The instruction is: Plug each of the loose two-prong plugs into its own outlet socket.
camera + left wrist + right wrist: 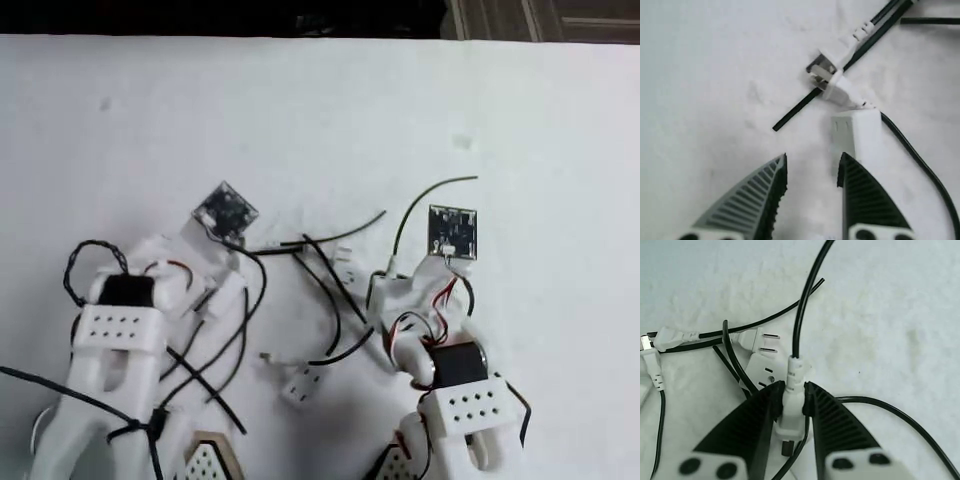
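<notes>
Four white two-prong plugs are in the right wrist view. The first plug (790, 410) sits between the right jaws, which are clenched on its body, and its black cable (800, 305) runs straight away from them. The second plug (755, 340) lies just beyond, both prongs bare, right beside a white socket block (762, 371) with two slots. The third plug (671, 337) and fourth plug (652, 372) lie farther off, close together, crossing where the left wrist view shows them.

Three socket blocks can be counted for certain. The second socket block (857, 135) lies just beside one of the left jaws, which stand released with a fair gap between their tips, grasping nothing.

In the high view, loose black cables (245, 330) tangle between the two arms, and a broad stretch of white surface (320, 110) runs from them to the far edge
</notes>
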